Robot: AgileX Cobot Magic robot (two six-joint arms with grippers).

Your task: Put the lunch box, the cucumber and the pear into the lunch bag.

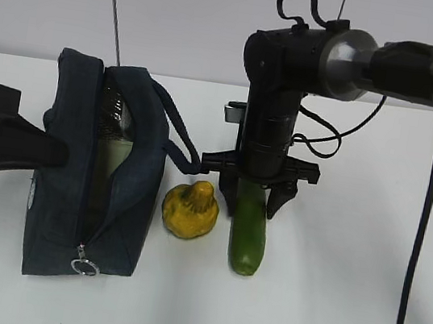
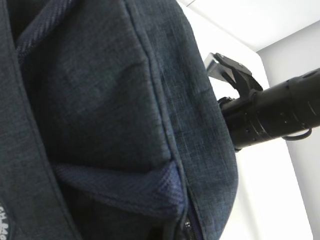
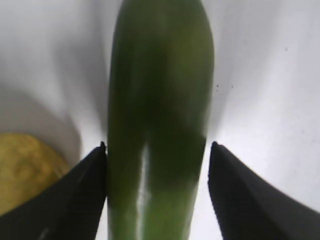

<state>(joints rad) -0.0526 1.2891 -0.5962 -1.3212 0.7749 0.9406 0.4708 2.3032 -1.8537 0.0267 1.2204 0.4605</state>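
Note:
The navy lunch bag (image 1: 123, 213) stands at the left with its top zipper open. The lunch box (image 1: 115, 143) shows inside the opening, clear with a pale green lid. The yellow pear (image 1: 191, 209) sits on the table right of the bag. The dark green cucumber (image 1: 247, 232) lies beside it. My right gripper (image 1: 254, 196) is open and points down, straddling the cucumber's far end. In the right wrist view the cucumber (image 3: 160, 75) lies between the fingers (image 3: 85, 190); the left one touches it and the right one stands apart. My left gripper (image 1: 7, 143) presses against the bag's left side; its jaws are hidden.
The bag's loop handle (image 1: 175, 135) hangs toward the right gripper. The zipper's ring pull (image 1: 85, 265) lies at the bag's near end. The bag's fabric (image 2: 100, 100) fills the left wrist view, with the right arm (image 2: 270, 110) behind. The pear (image 3: 25, 165) sits left of the right gripper.

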